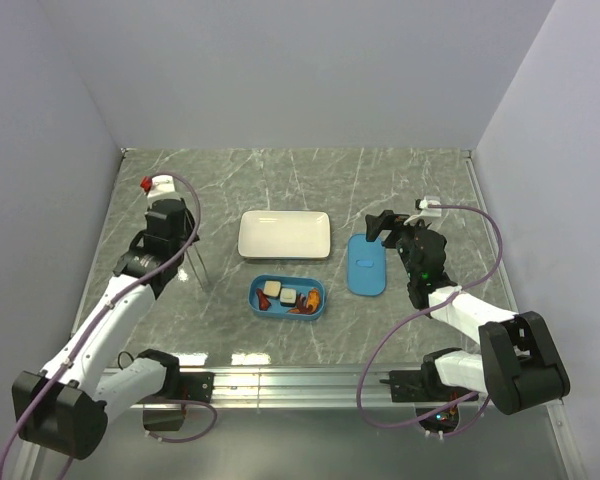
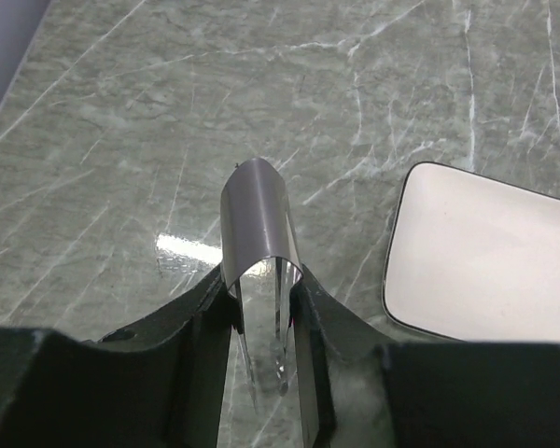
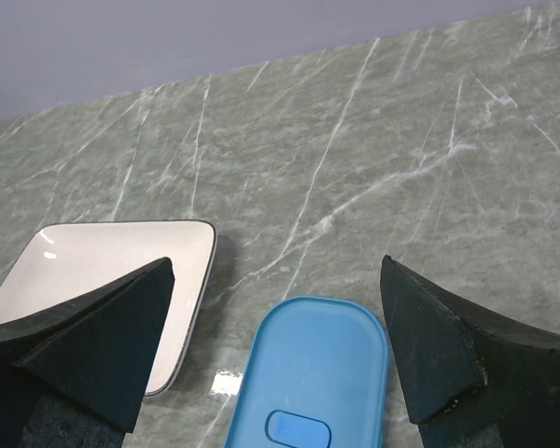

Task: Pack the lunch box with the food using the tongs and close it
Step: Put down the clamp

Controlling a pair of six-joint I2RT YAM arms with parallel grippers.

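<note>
When viewed from overhead, shows a grey-green marbled table [image 1: 400, 200] boxed in by plain pale lilac walls [image 1: 280, 70]. Holds a white rectangular plate [image 1: 284, 234] near the middle and, just in front of it, the open blue lunch box [image 1: 322, 300] with the food [image 1: 285, 297] inside: tan cubes and orange-red bits. Places the blue lid [image 1: 366, 265] flat on the marble, just right of the plate and box. Reveals only from the left wrist the curved bend of the grey tongs [image 2: 257, 215], pinched between the narrowed fingers of the left gripper [image 2: 261, 289], legs pointing down toward the table, plate corner off to the right. Reveals from the right wrist the lid's small oval tab [image 3: 299, 429] and the right gripper [image 3: 275, 271] spread wide above the lid, grasping nothing. Stretches the left arm forward, wrist angled down left of the plate; folds the right arm inward toward the lid.
</note>
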